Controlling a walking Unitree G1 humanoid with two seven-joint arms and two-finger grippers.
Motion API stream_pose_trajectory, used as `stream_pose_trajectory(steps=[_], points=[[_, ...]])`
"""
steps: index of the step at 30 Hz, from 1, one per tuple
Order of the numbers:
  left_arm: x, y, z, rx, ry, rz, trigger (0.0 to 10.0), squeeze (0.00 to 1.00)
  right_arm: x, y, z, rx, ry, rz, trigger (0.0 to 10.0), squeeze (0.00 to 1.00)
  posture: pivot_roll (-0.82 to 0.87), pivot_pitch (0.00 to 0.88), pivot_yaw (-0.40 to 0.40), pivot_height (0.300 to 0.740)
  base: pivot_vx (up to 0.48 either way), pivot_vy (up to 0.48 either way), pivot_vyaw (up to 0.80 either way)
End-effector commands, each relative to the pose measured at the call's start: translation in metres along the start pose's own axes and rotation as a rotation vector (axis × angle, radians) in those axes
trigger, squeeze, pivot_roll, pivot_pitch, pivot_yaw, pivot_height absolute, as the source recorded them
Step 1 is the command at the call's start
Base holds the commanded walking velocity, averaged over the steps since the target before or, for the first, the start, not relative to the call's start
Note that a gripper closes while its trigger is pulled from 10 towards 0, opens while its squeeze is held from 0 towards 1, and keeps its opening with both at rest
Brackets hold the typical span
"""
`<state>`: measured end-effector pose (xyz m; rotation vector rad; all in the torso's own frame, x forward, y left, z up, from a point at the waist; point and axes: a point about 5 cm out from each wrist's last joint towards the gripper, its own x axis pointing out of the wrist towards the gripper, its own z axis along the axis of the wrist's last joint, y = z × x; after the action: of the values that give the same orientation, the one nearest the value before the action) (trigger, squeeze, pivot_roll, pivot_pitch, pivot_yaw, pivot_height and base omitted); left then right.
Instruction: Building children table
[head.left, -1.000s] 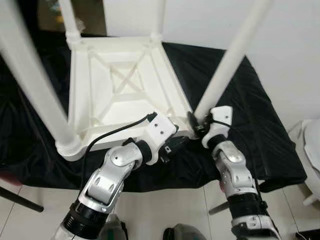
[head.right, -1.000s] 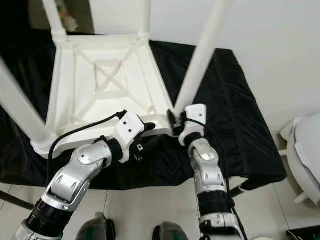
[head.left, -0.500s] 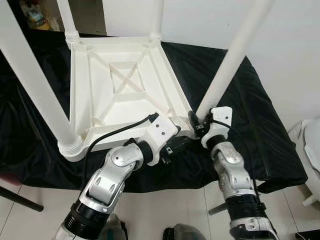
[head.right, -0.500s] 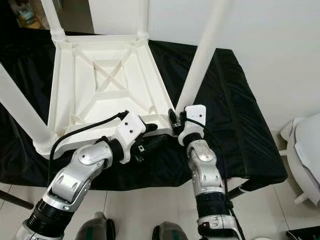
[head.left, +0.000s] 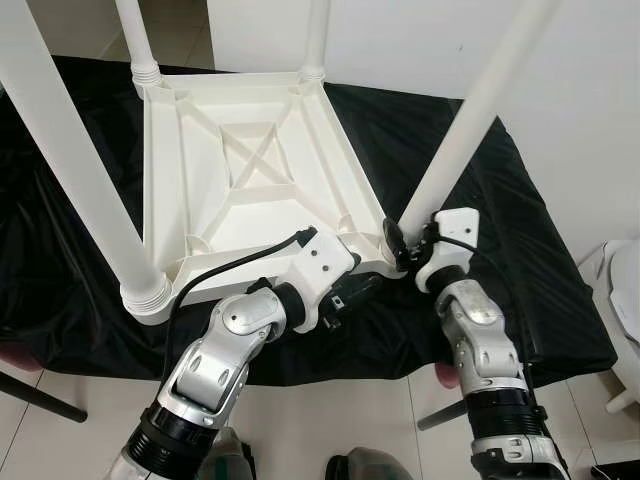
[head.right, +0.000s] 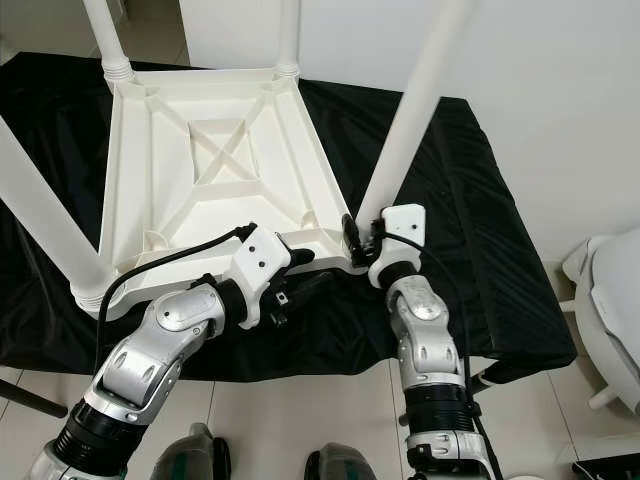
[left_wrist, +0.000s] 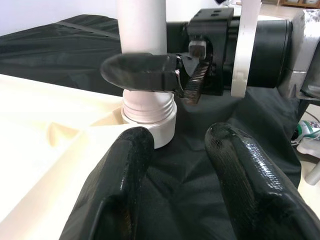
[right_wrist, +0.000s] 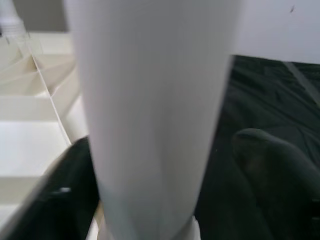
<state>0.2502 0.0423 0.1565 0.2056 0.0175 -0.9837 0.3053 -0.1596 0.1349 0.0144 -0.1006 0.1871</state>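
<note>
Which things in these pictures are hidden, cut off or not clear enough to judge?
- Tops of the four table legs, like this table leg: cut off by the head views' upper edge.
- Thread joint of that leg in its socket: inside the socket, so seating is unclear.
- Right gripper: its grip is hidden behind the leg; the right wrist view is blurred.
- Left gripper: open, over the black cloth.

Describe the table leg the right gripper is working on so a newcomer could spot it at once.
An upside-down white table lies on a black cloth, four legs pointing up. The leg rises from the corner nearest the robot on its right side. Unlike the others, it has the right gripper around its base.
</note>
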Motion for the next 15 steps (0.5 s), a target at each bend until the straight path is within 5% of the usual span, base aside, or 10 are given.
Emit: stream_pose_trajectory(steps=[1,7,8,10,15], points=[[-0.001,-0.001,-0.001,-0.002,0.007,0.013,10.0,0.0,0.0,-0.006,0.005,0.003,-0.03,-0.019,10.0,1.0,-0.09,0.003,-0.072,0.74,0.0,0.0,0.0],[-0.003,0.001,-0.002,-0.005,0.007,0.028,10.0,0.0,-0.003,-0.008,0.007,0.002,-0.037,-0.008,10.0,1.0,-0.09,0.009,-0.07,0.74,0.0,0.0,0.0],[-0.007,0.005,-0.001,-0.022,-0.005,0.068,10.0,0.0,-0.009,-0.007,0.006,0.0,-0.036,-0.006,10.0,0.0,-0.1,0.009,-0.064,0.74,0.0,0.0,0.0],[-0.007,0.005,-0.001,-0.022,-0.005,0.068,10.0,0.0,-0.009,-0.007,0.006,0.0,-0.036,-0.006,10.0,0.0,-0.1,0.009,-0.064,0.74,0.0,0.0,0.0],[-0.036,0.024,-0.002,-0.101,-0.057,0.284,10.0,0.0,-0.031,-0.005,0.003,-0.005,-0.043,-0.016,10.0,0.0,-0.11,0.01,-0.052,0.74,0.0,0.0,0.0]])
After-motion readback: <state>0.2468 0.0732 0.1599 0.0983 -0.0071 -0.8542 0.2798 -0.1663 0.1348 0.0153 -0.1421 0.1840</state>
